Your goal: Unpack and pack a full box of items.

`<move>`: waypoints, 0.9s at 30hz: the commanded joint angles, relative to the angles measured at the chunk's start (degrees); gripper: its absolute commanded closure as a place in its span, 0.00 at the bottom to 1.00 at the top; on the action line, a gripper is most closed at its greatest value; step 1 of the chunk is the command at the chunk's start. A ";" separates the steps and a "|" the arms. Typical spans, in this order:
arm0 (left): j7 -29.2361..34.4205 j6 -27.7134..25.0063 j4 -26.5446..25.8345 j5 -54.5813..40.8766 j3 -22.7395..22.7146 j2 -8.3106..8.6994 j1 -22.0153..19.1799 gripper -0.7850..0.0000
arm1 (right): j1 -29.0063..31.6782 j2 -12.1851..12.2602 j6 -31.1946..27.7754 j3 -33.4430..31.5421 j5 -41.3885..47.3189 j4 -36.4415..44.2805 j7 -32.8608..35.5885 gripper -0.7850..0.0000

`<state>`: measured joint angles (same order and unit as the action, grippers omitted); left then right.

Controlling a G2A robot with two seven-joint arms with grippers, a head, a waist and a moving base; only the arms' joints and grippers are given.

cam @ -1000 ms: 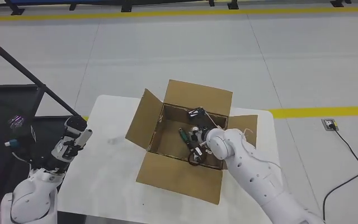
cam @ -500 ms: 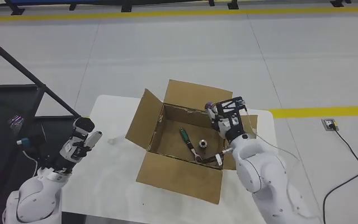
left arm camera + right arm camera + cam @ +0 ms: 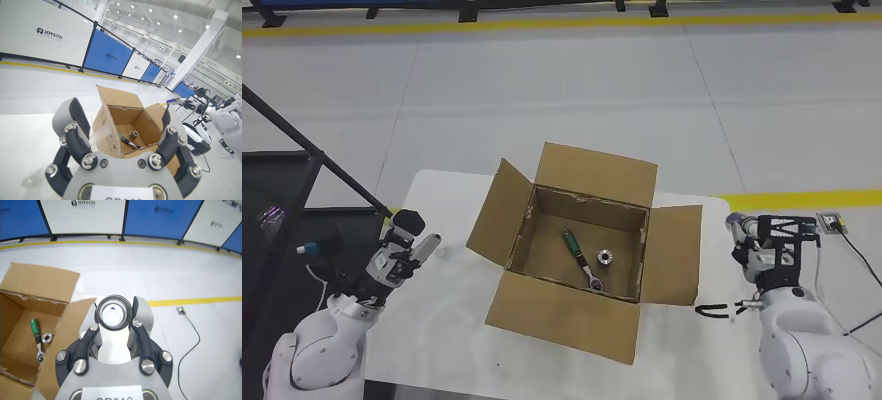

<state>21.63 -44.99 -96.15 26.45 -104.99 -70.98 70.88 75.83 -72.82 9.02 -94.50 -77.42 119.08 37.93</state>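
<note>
An open cardboard box (image 3: 572, 310) stands mid-table with its flaps spread. Inside lie a green-handled ratchet (image 3: 580, 256) and a small metal socket (image 3: 604, 258), also seen as the ratchet (image 3: 36, 330) and socket (image 3: 46, 338) in the right wrist view. My right gripper (image 3: 114, 311) is shut on a round metal-rimmed cylinder (image 3: 121, 324). In the top view that gripper (image 3: 742, 228) hangs past the box's right flap, at the table's right edge, with the cylinder's purple end (image 3: 734, 221) showing. My left gripper (image 3: 122, 111) is open and holds nothing, hanging over the table's left edge (image 3: 417, 242).
The white table (image 3: 442, 320) has bare room left of the box, with a scrap of clear plastic (image 3: 442, 250) on it. A black looped piece (image 3: 720, 310) lies near the table's right edge. A floor socket and cable (image 3: 830, 222) are at the right, a dark cart (image 3: 282, 210) at the left.
The right gripper rose out of the box with the cylinder and swung right, beyond the right flap. The left gripper drifted slightly toward the table.
</note>
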 commanded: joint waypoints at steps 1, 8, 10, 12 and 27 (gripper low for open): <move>0.00 0.00 0.00 0.00 0.00 0.00 0.00 0.00 | -0.05 0.13 -1.72 -1.81 2.51 -3.67 0.76 1.00; 0.00 0.00 0.00 0.00 0.00 0.00 0.00 0.00 | -1.77 0.55 -7.49 -3.53 7.68 -15.57 2.29 1.00; 0.00 0.00 0.00 0.00 0.00 0.00 0.00 0.00 | -2.42 0.65 -8.14 -3.68 8.17 -18.07 2.29 1.00; 0.00 0.00 0.00 0.00 0.00 0.00 0.00 0.00 | -3.05 0.71 -8.59 -3.83 8.97 -20.36 1.92 1.00; 0.00 0.00 0.00 0.00 0.00 0.00 0.00 0.00 | -6.84 1.15 -10.73 -2.07 11.38 -30.54 1.67 0.94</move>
<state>21.63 -44.99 -96.15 26.45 -104.99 -70.98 70.88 68.96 -71.67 -1.75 -96.63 -66.15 88.73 39.67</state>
